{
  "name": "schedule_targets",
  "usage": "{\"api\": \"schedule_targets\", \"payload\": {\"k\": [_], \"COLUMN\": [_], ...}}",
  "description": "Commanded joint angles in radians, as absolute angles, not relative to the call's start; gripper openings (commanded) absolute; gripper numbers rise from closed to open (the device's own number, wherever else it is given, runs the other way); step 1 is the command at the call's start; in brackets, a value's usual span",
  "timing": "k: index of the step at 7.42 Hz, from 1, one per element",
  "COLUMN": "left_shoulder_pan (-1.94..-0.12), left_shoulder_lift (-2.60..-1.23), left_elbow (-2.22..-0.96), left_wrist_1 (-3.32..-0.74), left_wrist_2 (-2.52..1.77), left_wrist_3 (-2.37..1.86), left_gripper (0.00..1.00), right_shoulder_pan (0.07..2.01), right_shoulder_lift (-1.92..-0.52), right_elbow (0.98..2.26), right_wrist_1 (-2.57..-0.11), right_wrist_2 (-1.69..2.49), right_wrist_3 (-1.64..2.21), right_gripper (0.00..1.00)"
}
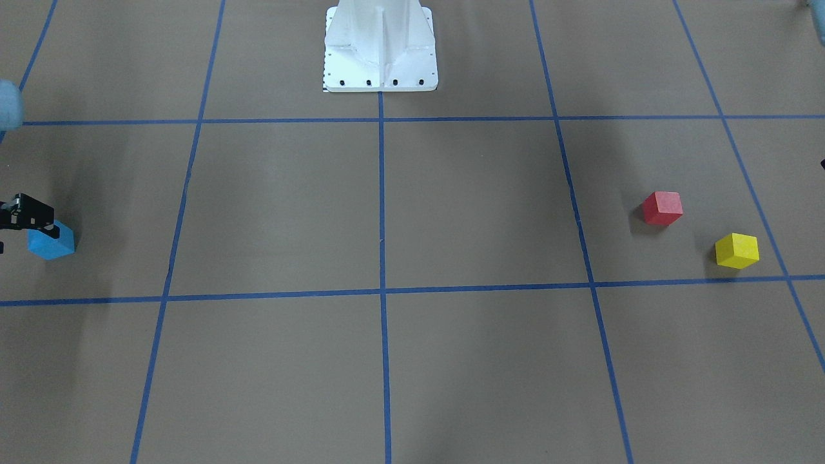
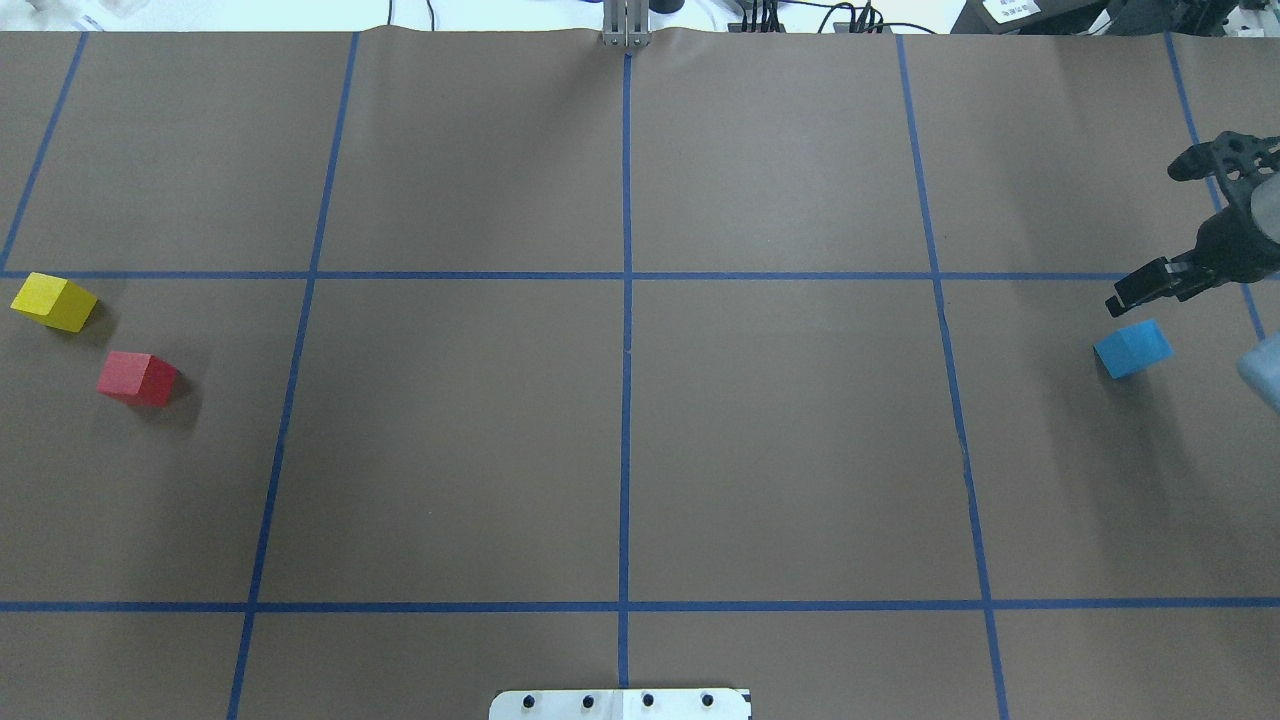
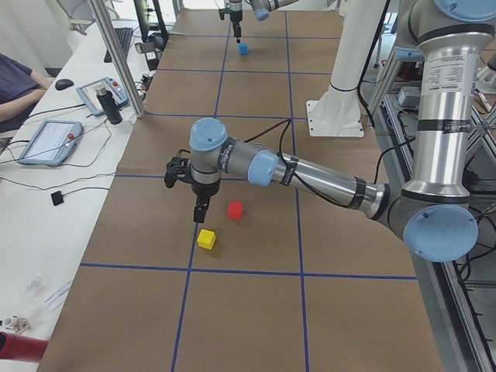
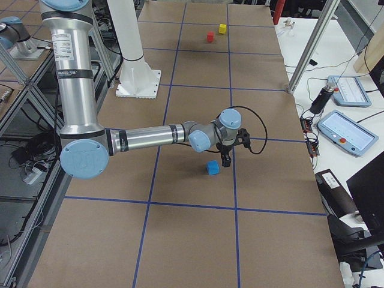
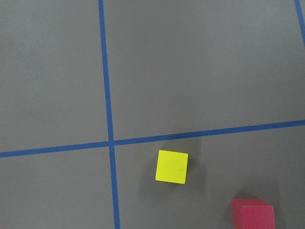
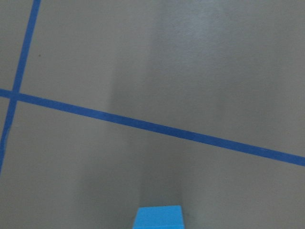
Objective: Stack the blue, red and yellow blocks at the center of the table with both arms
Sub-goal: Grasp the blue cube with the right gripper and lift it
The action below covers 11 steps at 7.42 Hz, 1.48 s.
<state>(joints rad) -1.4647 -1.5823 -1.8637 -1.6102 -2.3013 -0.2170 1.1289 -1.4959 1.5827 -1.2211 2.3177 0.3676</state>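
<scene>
The blue block [image 2: 1132, 348] lies at the table's right end; it also shows in the front view [image 1: 51, 241] and at the bottom edge of the right wrist view [image 6: 158, 217]. My right gripper [image 2: 1118, 300] hovers just above and beside it, fingers open, holding nothing. The red block [image 2: 138, 377] and the yellow block [image 2: 54, 301] lie close together at the left end, and both show in the left wrist view, red [image 5: 252, 214] and yellow [image 5: 172, 166]. My left gripper [image 3: 199, 215] hangs above them, seen only in the left side view; I cannot tell if it is open.
Blue tape lines divide the brown table cover [image 2: 620, 430] into a grid. The white robot base [image 1: 380, 58] stands at the middle of the near edge. An operator and tablets are on a side bench [image 3: 46, 139] beyond the far edge.
</scene>
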Motion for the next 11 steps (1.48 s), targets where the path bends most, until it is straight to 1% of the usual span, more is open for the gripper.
{"api": "schedule_targets", "payload": {"k": [1,4,5,6,8,9,10,11], "left_shoulder_pan": [-1.465,-1.465,-1.465,-1.465,-1.465,-1.465,-1.465,-1.465], "left_shoulder_lift": [-1.583,-1.583,-1.583,-1.582,-1.582,-1.582,-1.580,-1.580], "left_elbow": [-1.867,-1.868,-1.868,-1.873,-1.871,-1.873,-1.870,-1.870], "left_wrist_1": [-1.611,-1.611,-1.611,-1.609,-1.606,-1.606,-1.606,-1.606], "left_wrist_2": [-2.303,-2.303,-2.303,-2.304,-2.359,-2.361,-2.361,-2.359], "left_wrist_3": [-0.219,-0.218,-0.218,-0.218,-0.219,-0.219,-0.219,-0.219], "left_gripper": [1.00,1.00,1.00,1.00,1.00,1.00,1.00,1.00], "right_shoulder_pan": [1.105,1.080,1.078,1.078,1.078,1.080,1.089,1.085], "right_shoulder_lift": [-1.496,-1.497,-1.497,-1.499,-1.494,-1.490,-1.406,-1.249], "right_elbow": [1.540,1.517,1.514,1.516,1.522,1.548,1.557,1.560], "right_wrist_1": [-1.220,-1.223,-1.221,-1.220,-1.223,-1.233,-1.300,-1.480], "right_wrist_2": [2.298,2.293,2.293,2.283,2.284,2.308,2.372,2.373], "right_wrist_3": [0.361,0.360,0.360,0.348,0.318,0.321,0.334,0.337], "right_gripper": [0.99,0.98,0.55,0.01,0.00,0.00,0.00,0.00]}}
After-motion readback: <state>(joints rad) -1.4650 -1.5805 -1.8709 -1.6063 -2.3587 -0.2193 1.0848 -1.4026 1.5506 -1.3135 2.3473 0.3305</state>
